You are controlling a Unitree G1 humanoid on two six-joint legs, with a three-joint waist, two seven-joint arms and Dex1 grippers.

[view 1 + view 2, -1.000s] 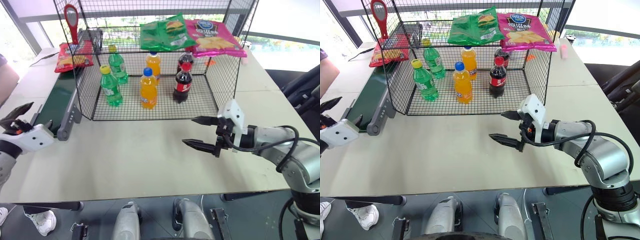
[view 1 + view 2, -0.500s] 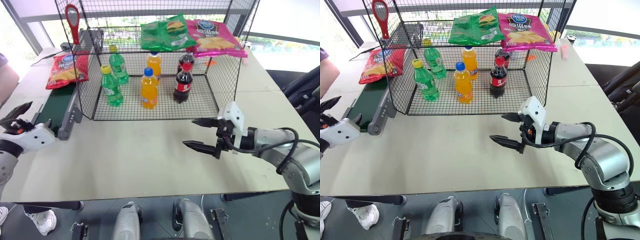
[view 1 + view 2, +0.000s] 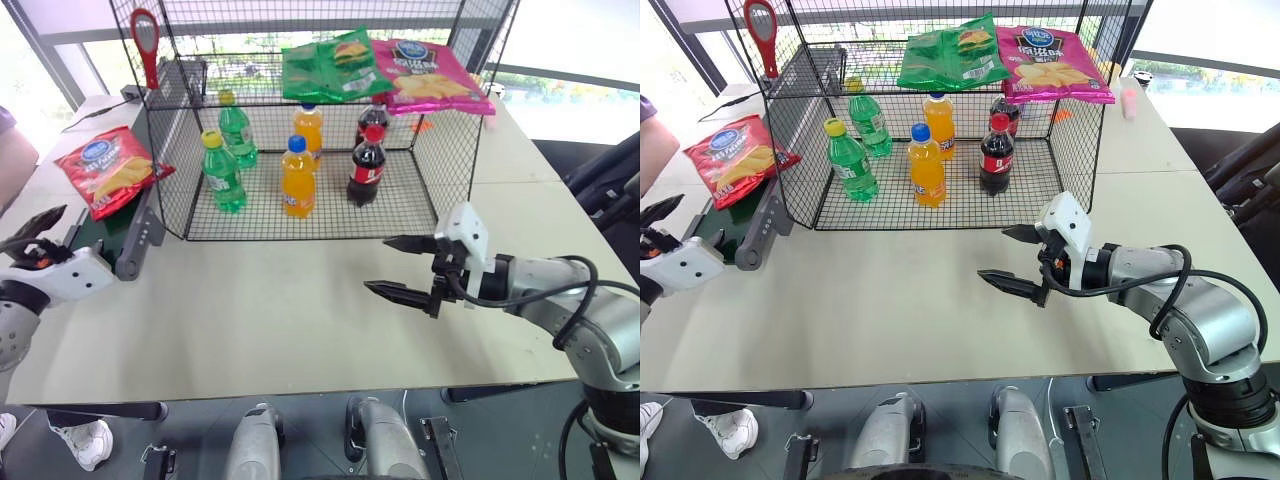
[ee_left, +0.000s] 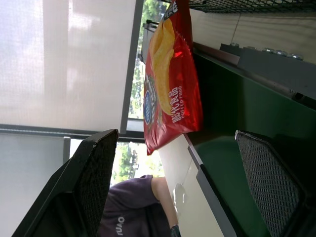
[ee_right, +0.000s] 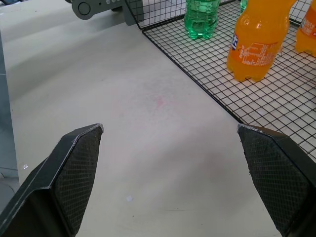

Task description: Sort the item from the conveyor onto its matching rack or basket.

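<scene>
Off counter's left edge, my left gripper (image 3: 35,240): fingers spread wide, holding nothing, aimed along conveyor (image 3: 115,215). Right gripper (image 3: 400,268) above bare counter (image 3: 260,310), fingers wide apart, empty. Red chip bag (image 3: 108,170) lies on conveyor near its roller end, just beside black wire cage (image 3: 320,130). Green bag (image 3: 330,65), pink bag (image 3: 430,75) on cage top shelf (image 3: 820,84).

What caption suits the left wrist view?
Open left end effector faces red chip bag on the green conveyor.

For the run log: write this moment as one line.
item: red chip bag on conveyor, near its end | left gripper: open, empty, facing bag | right gripper: open, empty, over table | top shelf: green bag, pink bag
</scene>
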